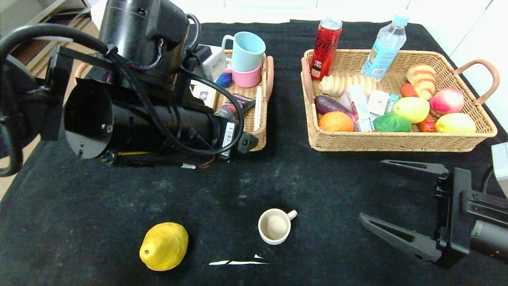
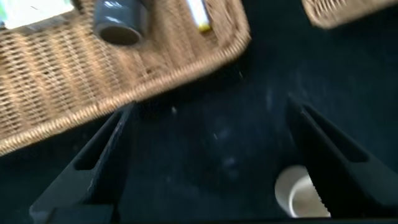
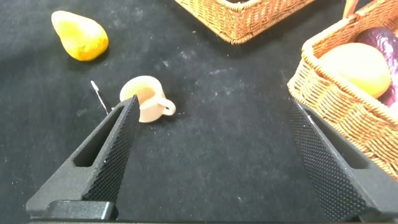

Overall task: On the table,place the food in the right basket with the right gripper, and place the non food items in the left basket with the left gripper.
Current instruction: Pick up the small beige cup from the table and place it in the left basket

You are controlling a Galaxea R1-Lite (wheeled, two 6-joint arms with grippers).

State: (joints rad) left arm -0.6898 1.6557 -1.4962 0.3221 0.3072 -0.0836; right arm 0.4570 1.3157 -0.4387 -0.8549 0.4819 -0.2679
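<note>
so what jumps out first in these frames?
The bulky left arm fills the head view's left, its left gripper open over the table near the left basket. A bumpy yellow fruit and small cream cup lie loose on the black table. The right basket brims with food.

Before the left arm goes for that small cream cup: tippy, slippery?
The cup stands upright on the black cloth, squat and wide-mouthed, so it probably won't tip easily. Its glossy wall may slip between jaws. Its small side handle could snag and spin it if pushed.
</note>
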